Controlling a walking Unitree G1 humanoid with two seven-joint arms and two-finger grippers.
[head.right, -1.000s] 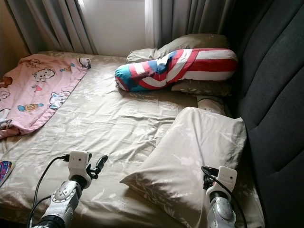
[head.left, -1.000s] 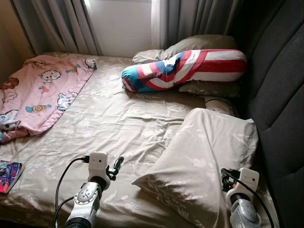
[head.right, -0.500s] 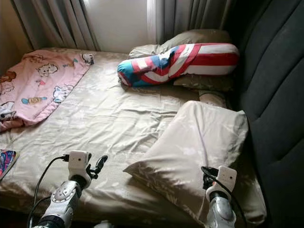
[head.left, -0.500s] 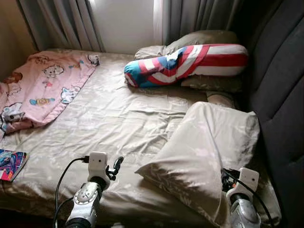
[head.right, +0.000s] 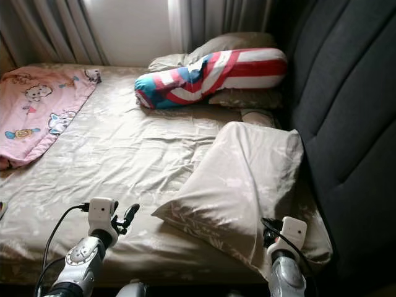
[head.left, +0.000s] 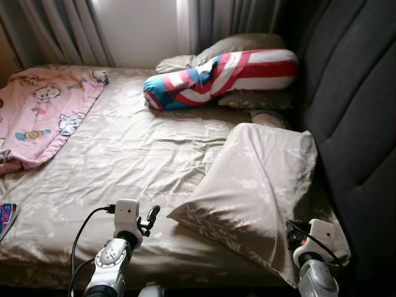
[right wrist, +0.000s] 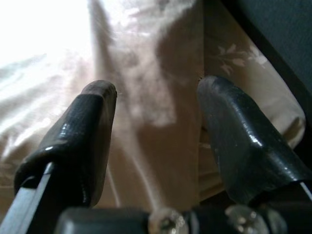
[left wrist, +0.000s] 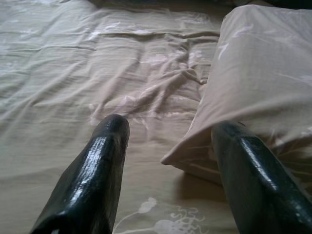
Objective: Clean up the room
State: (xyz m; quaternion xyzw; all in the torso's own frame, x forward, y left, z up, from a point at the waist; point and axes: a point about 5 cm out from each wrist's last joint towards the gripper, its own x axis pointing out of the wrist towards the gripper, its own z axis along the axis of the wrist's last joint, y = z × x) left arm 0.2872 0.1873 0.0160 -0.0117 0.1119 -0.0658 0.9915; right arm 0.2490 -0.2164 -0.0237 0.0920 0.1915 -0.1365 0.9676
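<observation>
Bed (head.left: 124,154): beige sheet, wrinkled, running from the curtained window down to the near edge; dark padded headboard (head.left: 359,111) along the robot's right.
Pink blanket (head.left: 43,111): cartoon print, bunched at the far left corner, partly hanging off the side.
Beige pillow (head.left: 260,185): largest loose item, lying askew on the right half of the bed, one end against the headboard, near corner pointing toward the middle of the sheet.
Handling of pillow: probably light, soft and floppy; likely to sag and fold if lifted by one point. Cover looks smooth, so possibly slippery. Best hold judged to be a pinch of the fabric at a corner or seam, ideally one corner per gripper.
Striped bolster (head.left: 216,77): red, white and blue, laid across two more beige pillows at the head end by the window.
Left gripper (left wrist: 168,161): fingers spread wide, well above the sheet, aimed at the pillow's near corner, holding nothing.
Right gripper (right wrist: 156,126): fingers apart, straddling the pillow's lower edge near the headboard, not yet closed on the fabric.
Book (head.left: 6,216): colourful cover, at the left bed edge.
</observation>
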